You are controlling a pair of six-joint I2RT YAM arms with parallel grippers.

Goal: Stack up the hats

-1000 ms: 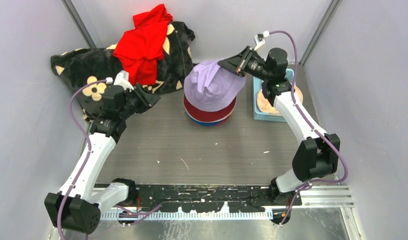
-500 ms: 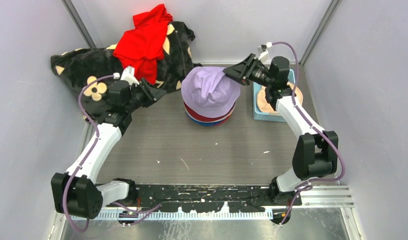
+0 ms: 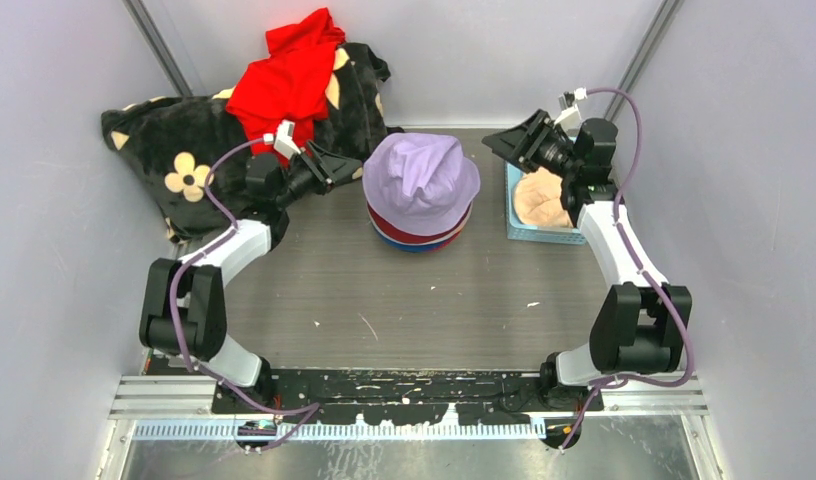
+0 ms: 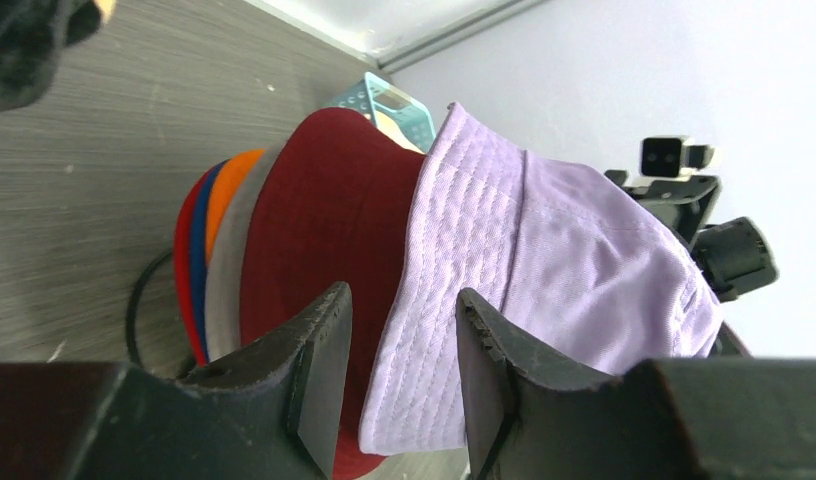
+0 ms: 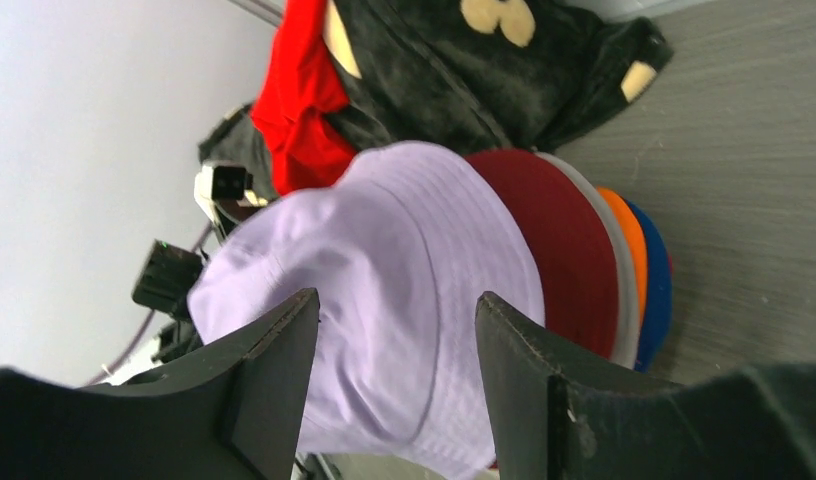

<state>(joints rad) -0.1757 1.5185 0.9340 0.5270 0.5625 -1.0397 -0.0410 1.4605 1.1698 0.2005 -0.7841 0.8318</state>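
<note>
Stack: your soft fabric bucket hats are sitting crown-up, nested, at the middle-back of the grey wood-grain table (image 3: 404, 300).
- The pale lilac bucket hat (image 3: 421, 175) is lying on top, its crown dented and creased.
- The left wrist view is showing the layers under it: the maroon bucket hat (image 4: 324, 210), then the grey hat's brim (image 4: 229, 270), the orange hat's brim (image 4: 227, 190), the blue hat's brim (image 4: 197, 260) and the red hat's brim (image 4: 182, 250).

Another hat: a cream-peach soft fabric hat (image 3: 540, 198) is lying bunched in the light blue plastic mesh basket (image 3: 544, 233), just right of the stack.

Your left gripper (image 4: 399, 310) is hovering just left of the stack, pointing at it. Its jaws are standing moderately apart and holding nothing. You cannot tell whether the tips are touching the lilac brim.

Your right gripper (image 5: 396, 305) is hovering above the basket's back end, facing the stack from the right. Its jaws are standing apart and clear of the lilac hat, gripping nothing.

Back left: the black fleece blanket with cream flowers (image 3: 164, 140) is lying heaped against the wall. The bright red flat garment (image 3: 284, 85) is draping over it.

Writing: you are getting nothing readable on any fabric here.
</note>
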